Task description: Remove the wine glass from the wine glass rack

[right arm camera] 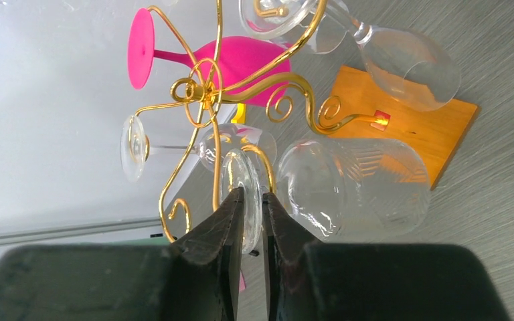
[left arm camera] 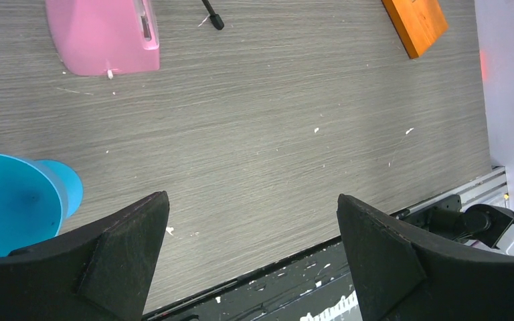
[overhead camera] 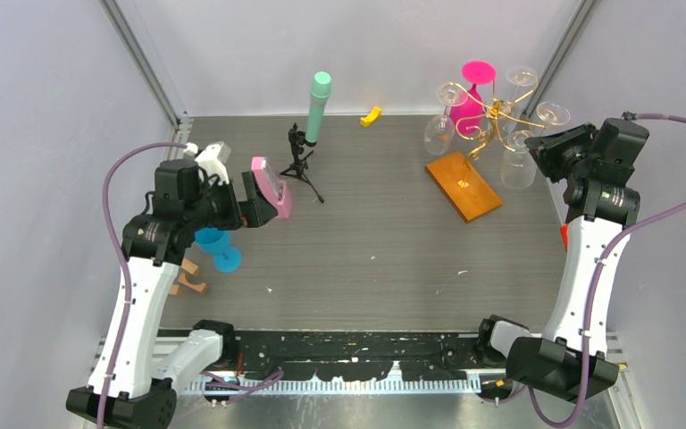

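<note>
right fingers (right arm camera: 222,235) pinching hanging wine glass (right arm camera: 334,190), gold wine glass rack (right arm camera: 209,93)

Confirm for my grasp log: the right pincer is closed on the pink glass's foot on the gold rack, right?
Wrong glass: the right wrist view shows the right pincer closed on the foot of a clear wine glass on the wine glass rack.

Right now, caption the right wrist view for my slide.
Right tool pinches a clear wine glass hanging on the gold wire rack.
</note>
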`<state>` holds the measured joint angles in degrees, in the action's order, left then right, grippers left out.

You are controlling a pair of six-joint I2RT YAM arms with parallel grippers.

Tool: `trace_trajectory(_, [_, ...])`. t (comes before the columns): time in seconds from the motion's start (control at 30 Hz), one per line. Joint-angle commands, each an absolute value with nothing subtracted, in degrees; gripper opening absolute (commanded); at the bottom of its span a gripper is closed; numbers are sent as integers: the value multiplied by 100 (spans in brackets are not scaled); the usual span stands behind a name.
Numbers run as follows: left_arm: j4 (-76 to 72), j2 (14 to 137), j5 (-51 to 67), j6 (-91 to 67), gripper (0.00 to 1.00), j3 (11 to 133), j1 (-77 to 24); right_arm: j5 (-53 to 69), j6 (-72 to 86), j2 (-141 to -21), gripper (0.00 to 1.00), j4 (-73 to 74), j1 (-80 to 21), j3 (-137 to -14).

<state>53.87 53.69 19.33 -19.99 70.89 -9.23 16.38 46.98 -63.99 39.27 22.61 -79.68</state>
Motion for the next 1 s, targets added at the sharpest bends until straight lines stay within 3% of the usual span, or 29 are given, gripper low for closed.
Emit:
trace_trajectory(0.0, [5330, 5273, 1862, -1872, 100, 7066, -943, 1680, 4921, -6100, 0, 3573, 2254, -7986])
trace_trajectory(0.97, [5333, 5337, 1828, -1898, 100, 7119, -958, 2298, 6412, -5596, 0, 2072, 2252, -7255])
